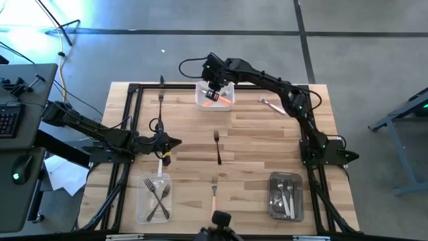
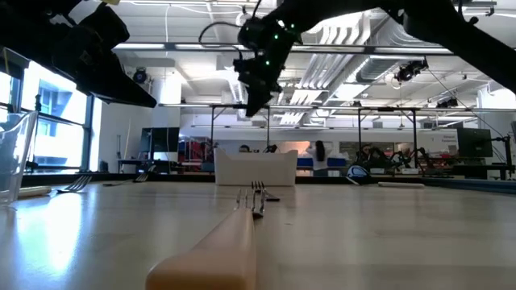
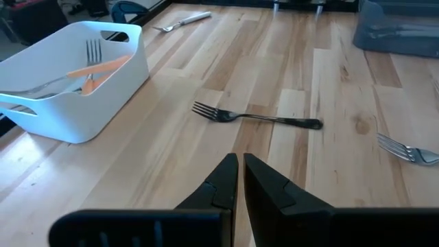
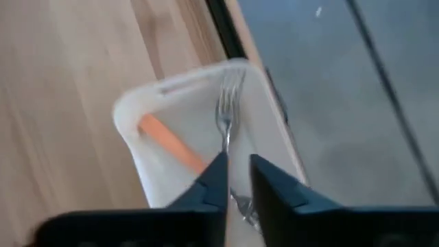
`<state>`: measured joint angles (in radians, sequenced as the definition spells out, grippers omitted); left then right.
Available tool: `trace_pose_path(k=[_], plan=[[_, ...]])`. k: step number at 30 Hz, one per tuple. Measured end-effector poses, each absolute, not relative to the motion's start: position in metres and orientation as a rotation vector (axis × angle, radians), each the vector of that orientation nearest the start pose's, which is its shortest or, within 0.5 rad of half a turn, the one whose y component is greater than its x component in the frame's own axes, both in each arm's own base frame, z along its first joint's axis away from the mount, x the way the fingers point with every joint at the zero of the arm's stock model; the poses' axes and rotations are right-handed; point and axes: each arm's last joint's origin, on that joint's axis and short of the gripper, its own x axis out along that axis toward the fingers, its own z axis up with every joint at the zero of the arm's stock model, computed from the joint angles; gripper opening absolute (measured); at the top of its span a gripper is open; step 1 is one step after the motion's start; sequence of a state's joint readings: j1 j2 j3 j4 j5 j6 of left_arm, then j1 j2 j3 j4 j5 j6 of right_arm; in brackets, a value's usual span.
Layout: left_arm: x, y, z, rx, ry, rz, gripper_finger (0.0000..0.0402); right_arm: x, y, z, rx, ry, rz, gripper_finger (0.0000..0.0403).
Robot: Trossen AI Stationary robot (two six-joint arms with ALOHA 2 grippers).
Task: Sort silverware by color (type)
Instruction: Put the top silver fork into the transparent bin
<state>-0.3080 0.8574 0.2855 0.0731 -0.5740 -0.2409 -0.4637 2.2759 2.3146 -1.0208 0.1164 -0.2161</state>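
My right gripper [image 4: 235, 180] hangs over the far white tray [image 1: 204, 100], fingers narrow, empty. Forks [image 4: 226, 113] are light, stiff, slippery; I'd pinch mid-handle. Left gripper [image 3: 240, 180] closed.

A white tray [image 1: 200, 100] sits at the wooden table's [image 1: 254, 144] far edge, a clear tray and a dark grey one near the front.

The table [image 1: 254, 144] is pale wood planks, smooth with a satin sheen. The white tray [image 3: 103, 89] is smooth, slightly glossy plastic holding an orange-handled fork [image 3: 96, 67]. The dark fork [image 3: 257, 117] is shiny metal. The fingers [image 3: 219, 189] look matt black plastic.
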Motion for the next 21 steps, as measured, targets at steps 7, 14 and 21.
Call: trace_pose_path(k=[7,14,21], plan=[[0.163,-0.034,0.177,-0.011,0.407,0.355,0.0017,0.451,-0.206,0.295,-0.052,0.899,-0.415,0.0012],[0.162,-0.034,0.174,-0.008,0.399,0.352,0.0017,0.468,-0.184,0.235,-0.033,0.807,-0.388,0.0002],[0.161,-0.034,0.170,-0.023,0.371,0.350,0.0017,0.441,-0.145,0.224,-0.014,0.607,-0.372,0.0000]])
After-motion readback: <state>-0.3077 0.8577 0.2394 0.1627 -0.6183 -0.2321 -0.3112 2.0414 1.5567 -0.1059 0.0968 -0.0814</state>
